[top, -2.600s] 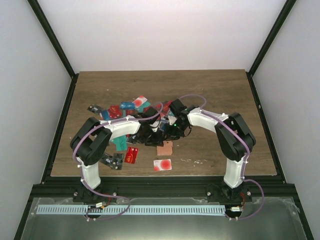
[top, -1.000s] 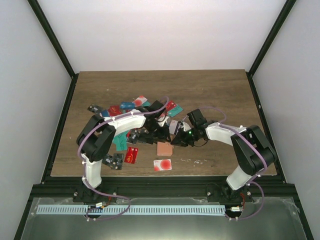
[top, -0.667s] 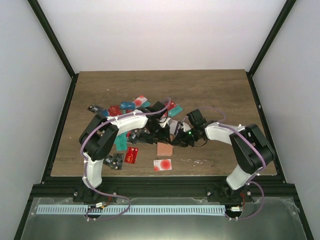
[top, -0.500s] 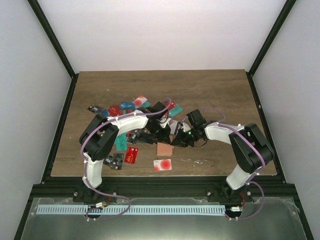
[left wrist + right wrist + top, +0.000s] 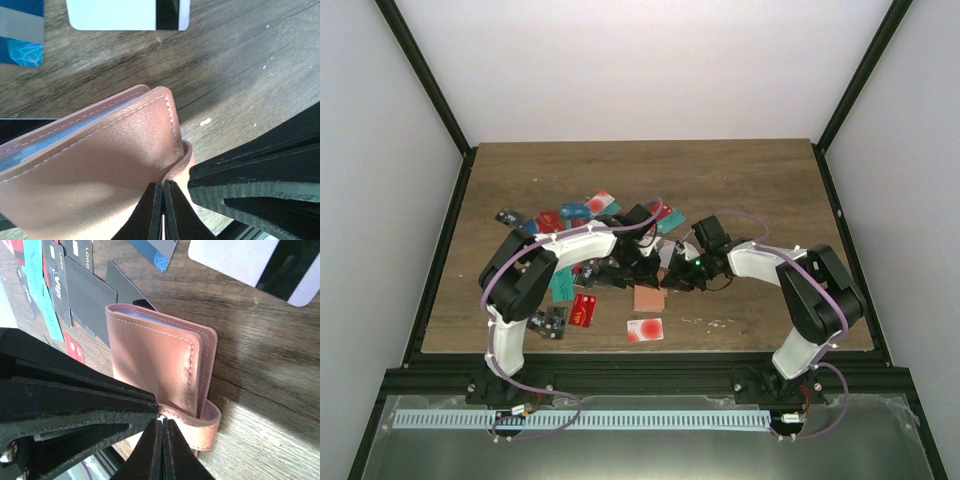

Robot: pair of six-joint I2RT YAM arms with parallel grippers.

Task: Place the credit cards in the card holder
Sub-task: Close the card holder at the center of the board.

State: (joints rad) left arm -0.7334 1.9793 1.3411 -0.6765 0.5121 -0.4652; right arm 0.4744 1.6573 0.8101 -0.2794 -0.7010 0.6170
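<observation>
Wooden table (image 5: 750,180): card holder (image 5: 155,365) holds blue card (image 5: 60,137) edge.

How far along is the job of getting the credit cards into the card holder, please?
Barely started. A bluish edge shows inside the card holder, perhaps one card already in. The left gripper and right gripper pinch its flap. Many credit cards lie loose on the table.

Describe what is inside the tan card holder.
A thin pale-blue edge shows between the leather flaps of the card holder. Whether it is a card or lining, and anything deeper, is hidden by the leather.
</observation>
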